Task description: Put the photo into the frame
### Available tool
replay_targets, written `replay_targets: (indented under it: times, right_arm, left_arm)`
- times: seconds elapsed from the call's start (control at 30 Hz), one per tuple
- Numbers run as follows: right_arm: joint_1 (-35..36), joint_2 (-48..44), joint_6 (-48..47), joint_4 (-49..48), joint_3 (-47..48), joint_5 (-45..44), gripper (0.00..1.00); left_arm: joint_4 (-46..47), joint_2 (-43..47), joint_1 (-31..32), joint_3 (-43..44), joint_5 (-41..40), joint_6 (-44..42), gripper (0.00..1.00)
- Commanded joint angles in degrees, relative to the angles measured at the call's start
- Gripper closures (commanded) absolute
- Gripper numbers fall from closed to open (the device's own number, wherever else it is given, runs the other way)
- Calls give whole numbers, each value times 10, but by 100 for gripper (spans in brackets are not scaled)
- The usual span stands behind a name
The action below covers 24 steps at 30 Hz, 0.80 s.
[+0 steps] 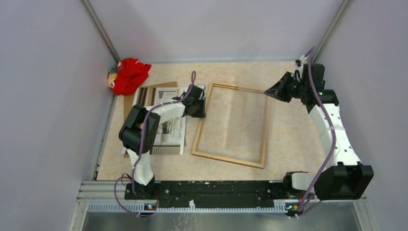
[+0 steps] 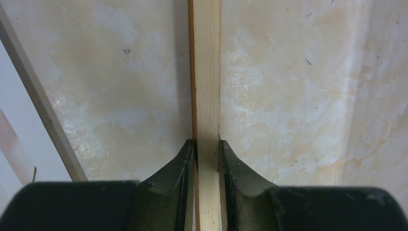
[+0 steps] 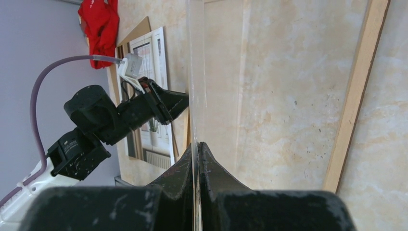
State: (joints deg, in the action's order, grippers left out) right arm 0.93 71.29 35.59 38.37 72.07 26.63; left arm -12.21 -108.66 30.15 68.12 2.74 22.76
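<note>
Table (image 1: 298,144) of pale marbled beige carries everything. Next in size is the frame (image 1: 228,159), a thin golden-brown rectangle in the middle of the table. Its long axis runs from the near edge toward the back wall, with the far end leaning a little to the right.

A clear sheet (image 3: 194,72) sits over the frame's opening. The right wrist view shows it edge-on, as a thin bright line running away from the fingers. Whether it rests in the frame or is raised off it I cannot tell.

The photo (image 1: 176,133) lies face up just left of the frame, on a brown cardboard board (image 1: 159,87). Its long axis is roughly parallel to the frame's, and the left arm crosses over it.

The left pincer (image 1: 198,104) is at the frame's left rail, toward the far corner. Up close it is clenched on that rail (image 2: 207,72) — one finger presses each side of the wood, which runs straight ahead between them. The photo is beside and behind this pincer, not in it.

The right pincer (image 1: 269,92) is at the frame's far right corner. Its fingers are pressed together on the edge of the clear sheet, and the frame's right rail (image 3: 358,91) passes off to their right.

A crumpled red cloth (image 1: 129,75) lies in the far left corner, beyond the cardboard.
</note>
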Motion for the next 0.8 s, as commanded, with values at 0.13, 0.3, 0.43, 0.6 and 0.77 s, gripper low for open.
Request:
replay_targets:
  times: [0.13, 0.3, 0.43, 0.6, 0.77]
  right_arm:
    - [-5, 5, 21, -57, 12, 44, 100]
    - [23, 12, 68, -84, 30, 56, 100]
    - [81, 26, 104, -116, 45, 43, 100]
    - [102, 22, 179, -237, -21, 60, 100]
    - [102, 32, 223, -328, -120, 54, 100]
  left_arm:
    - [-49, 23, -8, 17, 104, -35, 57]
    - [-94, 60, -75, 49, 240, -90, 33]
    - [-107, 91, -149, 54, 296, -145, 29]
    - [-129, 100, -209, 75, 318, -197, 34]
    - [-83, 125, -210, 23, 317, -219, 38]
